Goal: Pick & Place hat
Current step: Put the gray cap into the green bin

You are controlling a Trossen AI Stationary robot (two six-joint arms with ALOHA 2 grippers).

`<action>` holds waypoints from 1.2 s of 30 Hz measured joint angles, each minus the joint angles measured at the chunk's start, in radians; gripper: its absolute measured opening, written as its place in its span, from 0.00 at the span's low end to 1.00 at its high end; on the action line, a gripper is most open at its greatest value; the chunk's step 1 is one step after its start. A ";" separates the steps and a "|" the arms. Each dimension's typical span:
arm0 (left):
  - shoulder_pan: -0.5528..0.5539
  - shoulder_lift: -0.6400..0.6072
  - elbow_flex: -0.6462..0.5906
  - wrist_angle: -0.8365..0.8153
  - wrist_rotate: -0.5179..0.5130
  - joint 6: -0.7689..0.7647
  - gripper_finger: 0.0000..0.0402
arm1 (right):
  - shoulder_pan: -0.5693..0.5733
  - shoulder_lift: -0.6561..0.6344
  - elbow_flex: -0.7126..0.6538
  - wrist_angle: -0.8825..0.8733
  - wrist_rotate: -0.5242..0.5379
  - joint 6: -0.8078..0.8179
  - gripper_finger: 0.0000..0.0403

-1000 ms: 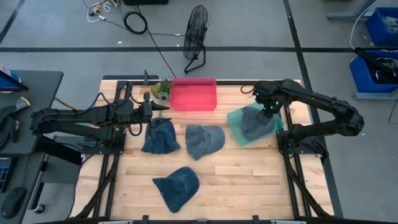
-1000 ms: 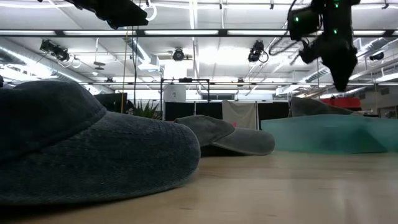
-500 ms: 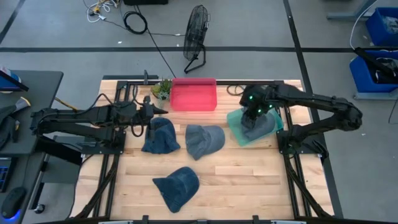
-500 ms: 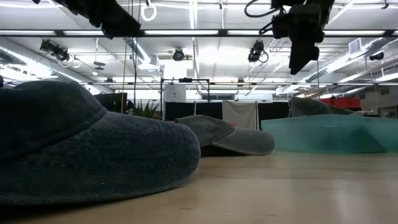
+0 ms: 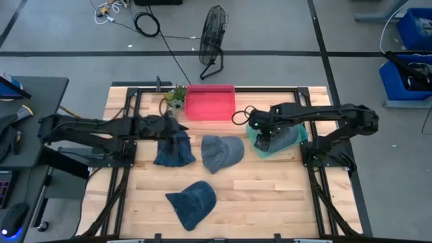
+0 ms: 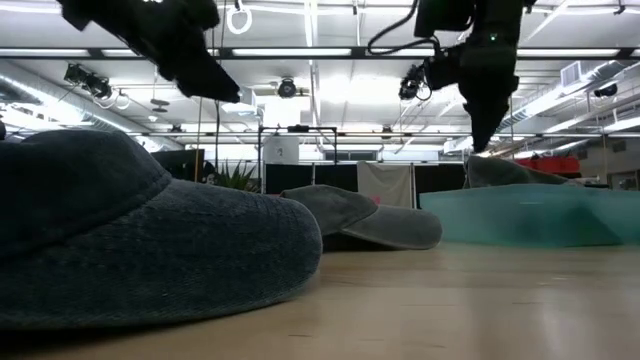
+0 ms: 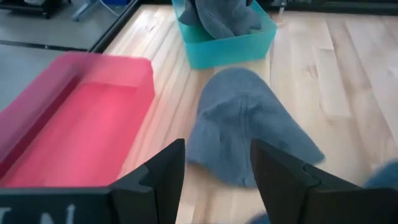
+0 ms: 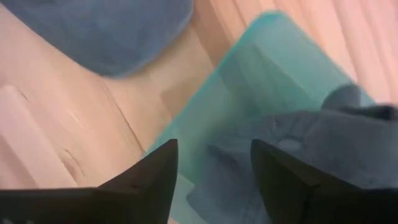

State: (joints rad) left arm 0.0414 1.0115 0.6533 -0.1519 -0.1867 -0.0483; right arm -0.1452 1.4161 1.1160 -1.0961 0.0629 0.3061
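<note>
Three hats lie loose on the wooden table: a dark blue hat (image 5: 174,148), a grey-blue cap (image 5: 221,152) (image 7: 249,134) in the middle, and a blue cap (image 5: 192,202) (image 6: 130,230) near the front edge. A grey hat (image 5: 282,135) (image 8: 317,149) lies in the teal bin (image 5: 256,143) (image 8: 249,81). My left gripper (image 5: 177,126) (image 7: 214,168) is open and hangs over the dark blue hat's far edge. My right gripper (image 5: 262,137) (image 8: 214,168) is open and hovers over the teal bin's left rim, beside the grey hat.
A pink bin (image 5: 210,102) (image 7: 74,124) stands at the table's far edge with a small plant (image 5: 175,96) to its left. Bare wood lies to the right of the near blue cap. A floor fan (image 5: 213,32) and cables are beyond the table.
My right gripper has swung from above the grey hat in the teal bin toward the table's left, and now hangs over the bin's left rim. My left gripper has moved a little toward the table's right and come down over the dark blue hat. The hats have not moved.
</note>
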 joint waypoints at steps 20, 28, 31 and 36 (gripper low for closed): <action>0.093 0.704 0.225 0.192 0.113 0.191 0.47 | -0.001 0.028 0.000 -0.183 0.054 0.079 0.58; 0.095 0.814 0.243 0.212 0.113 0.184 0.38 | 0.000 0.028 0.000 -0.051 0.051 0.165 0.58; 0.089 0.814 0.242 0.206 0.113 0.153 0.19 | 0.006 0.028 0.000 0.038 0.035 0.169 0.58; 0.076 0.791 0.240 0.223 0.078 0.074 0.05 | 0.035 0.028 0.000 0.281 0.027 0.220 0.58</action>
State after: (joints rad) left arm 0.1172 1.8021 0.8934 0.0713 -0.1083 0.0261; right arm -0.1100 1.4437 1.1160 -0.8148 0.0899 0.5260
